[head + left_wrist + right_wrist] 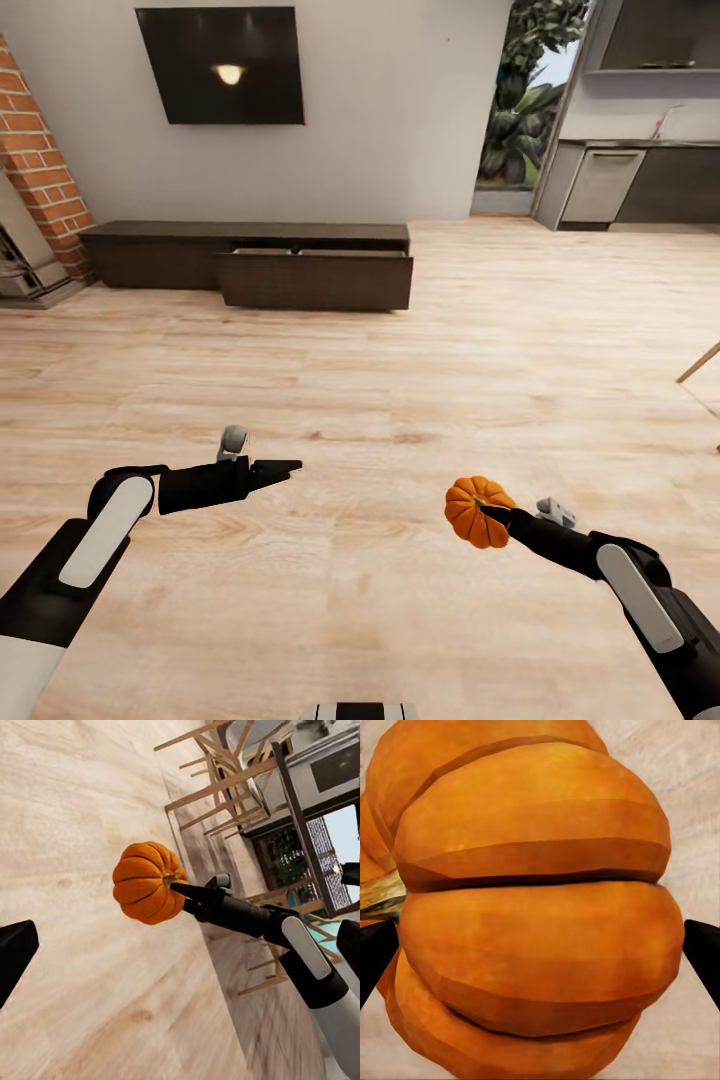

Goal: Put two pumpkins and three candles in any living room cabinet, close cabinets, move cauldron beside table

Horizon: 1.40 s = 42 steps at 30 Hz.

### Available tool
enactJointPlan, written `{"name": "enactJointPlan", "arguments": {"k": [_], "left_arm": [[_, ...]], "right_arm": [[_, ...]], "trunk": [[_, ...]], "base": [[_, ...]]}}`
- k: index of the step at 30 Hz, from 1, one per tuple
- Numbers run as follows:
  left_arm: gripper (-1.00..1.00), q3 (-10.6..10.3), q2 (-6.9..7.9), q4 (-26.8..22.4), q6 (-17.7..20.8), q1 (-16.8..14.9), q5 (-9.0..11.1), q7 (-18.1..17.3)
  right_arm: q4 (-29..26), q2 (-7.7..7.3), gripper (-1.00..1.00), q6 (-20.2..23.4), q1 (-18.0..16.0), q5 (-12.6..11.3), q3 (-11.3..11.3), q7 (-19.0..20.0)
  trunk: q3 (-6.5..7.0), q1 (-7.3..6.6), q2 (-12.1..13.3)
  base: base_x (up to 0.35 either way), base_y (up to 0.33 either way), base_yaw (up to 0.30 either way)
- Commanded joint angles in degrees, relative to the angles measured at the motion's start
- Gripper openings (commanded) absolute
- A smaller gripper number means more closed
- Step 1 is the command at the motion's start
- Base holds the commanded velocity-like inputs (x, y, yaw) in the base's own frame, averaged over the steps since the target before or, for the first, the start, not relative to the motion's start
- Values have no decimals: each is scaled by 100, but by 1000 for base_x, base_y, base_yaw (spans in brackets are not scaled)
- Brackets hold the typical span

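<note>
A bright orange ribbed pumpkin (pixel 476 511) hangs above the wood floor with my right gripper (pixel 492 516) shut on it. The left wrist view takes in this pumpkin (pixel 146 883) from the side, stem toward the arm. In the right wrist view the pumpkin (pixel 532 907) sits between the dark fingertips (pixel 373 952). My left gripper (pixel 288 466) is open and holds nothing, level with the pumpkin and well to its left. The long dark brown cabinet (pixel 150 250) stands against the far wall, its right-hand front (pixel 315 280) pulled out. The candles and cauldron are out of view.
A black TV (pixel 220 65) hangs above the cabinet, with a brick fireplace (pixel 35 170) at far left. Grey kitchen units (pixel 640 180) and a doorway with plants (pixel 520 110) lie far right. Wooden chairs (pixel 225 787) stand to my right. Open floor stretches ahead.
</note>
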Motion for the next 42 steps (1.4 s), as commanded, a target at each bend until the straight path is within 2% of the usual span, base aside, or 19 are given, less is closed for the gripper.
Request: {"name": "enactJointPlan", "arguments": {"k": [1,13,16,25,42], "left_arm": [[100,-3,2,6,9,-9,-26,-37],[100,-6,0,9,9,-7,-34,-37],[100,-6,-5,19,9,-7,-40,-33],[100,-4,-3,18,9,-10,-46,-35],[100,-7,-7,16,9,-6,-50,-37]], "right_arm": [[-5,-4,-100,16,-2,-20,1,23],[-14,-4,-100,16,-2,-24,8,65],[-19,-4,-100,14,-2,-27,84,74],[-4,75,-100,15,-2,-35,112,-13],[-40,170,-100,7,-2,-38,133,55]], "trunk": [[-5,2,-2],[-5,2,-2],[-5,2,-2],[-5,2,-2],[-5,2,-2]], "base": [[338,0,291],[338,0,81],[338,0,2],[338,0,18],[338,0,266]]}}
